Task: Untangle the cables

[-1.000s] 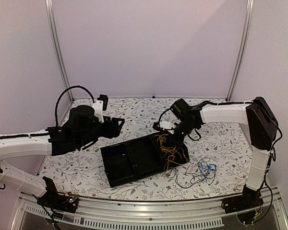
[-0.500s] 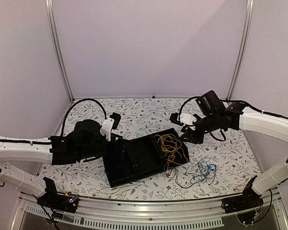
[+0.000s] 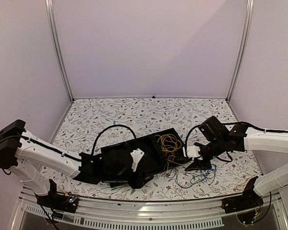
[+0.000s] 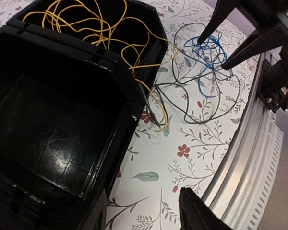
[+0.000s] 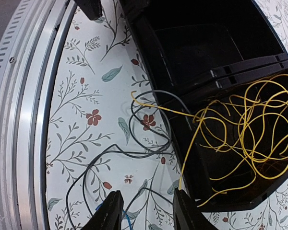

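Observation:
A tangle of yellow cable [image 3: 170, 143] [image 5: 240, 120] [image 4: 101, 24] fills the right compartment of the black tray [image 3: 144, 143], with one strand trailing over its rim. Off the tray's right corner, a black cable [image 3: 182, 181] [image 5: 134, 148] [image 4: 192, 103] and a blue cable [image 3: 209, 167] [image 4: 206, 48] lie looped together on the table. My right gripper [image 3: 200, 165] [image 5: 146, 213] hangs open just above those loops, holding nothing. Low at the tray's front edge, my left gripper [image 3: 143, 176] [image 4: 144, 218] is open, with bare table between its fingers.
The tray's [image 4: 48, 124] other compartments hold nothing. The metal rail [image 5: 24, 120] [image 4: 259, 158] along the table's near edge runs close to both grippers. The floral tablecloth [image 3: 134, 115] stretches behind the tray. The right gripper's fingers [image 4: 249, 45] show above the blue cable in the left wrist view.
My right gripper let go of the yellow cable, opened and moved to the loops off the tray's right corner. My left arm swung down to the tray's front edge.

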`<act>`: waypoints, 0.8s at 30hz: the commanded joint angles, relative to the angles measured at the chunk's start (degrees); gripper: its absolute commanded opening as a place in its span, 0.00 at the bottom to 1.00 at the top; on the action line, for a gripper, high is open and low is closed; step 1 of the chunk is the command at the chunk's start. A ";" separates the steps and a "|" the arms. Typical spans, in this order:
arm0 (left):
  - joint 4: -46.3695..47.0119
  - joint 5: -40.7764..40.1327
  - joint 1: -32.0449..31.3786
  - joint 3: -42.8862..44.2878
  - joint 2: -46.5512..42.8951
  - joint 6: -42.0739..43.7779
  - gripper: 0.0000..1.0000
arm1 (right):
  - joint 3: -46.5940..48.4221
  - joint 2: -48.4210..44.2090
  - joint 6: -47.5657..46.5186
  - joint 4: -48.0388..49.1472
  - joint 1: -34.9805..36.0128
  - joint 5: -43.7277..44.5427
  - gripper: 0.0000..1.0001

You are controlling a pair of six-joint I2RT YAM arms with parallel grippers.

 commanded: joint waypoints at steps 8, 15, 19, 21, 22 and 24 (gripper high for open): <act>5.89 -7.92 -3.36 2.48 0.90 -14.81 0.57 | -6.16 1.30 -9.24 14.03 8.79 15.23 0.45; 4.05 -14.72 -3.08 -1.92 -4.45 -16.62 0.59 | -9.64 3.64 -14.96 19.86 16.43 29.24 0.48; 3.97 -15.65 -2.49 -3.85 -6.72 -16.59 0.60 | -10.50 3.76 -17.31 21.82 17.09 30.00 0.49; 3.69 -15.94 -2.33 -4.25 -7.29 -16.64 0.59 | -10.48 4.77 -17.88 22.71 17.68 30.88 0.49; 3.56 -16.12 -2.33 -4.35 -7.49 -16.67 0.60 | -10.41 5.31 -18.08 23.16 17.98 31.27 0.49; 3.57 -16.32 -2.34 -4.54 -7.78 -16.73 0.60 | -10.32 6.74 -18.26 24.08 18.68 31.45 0.48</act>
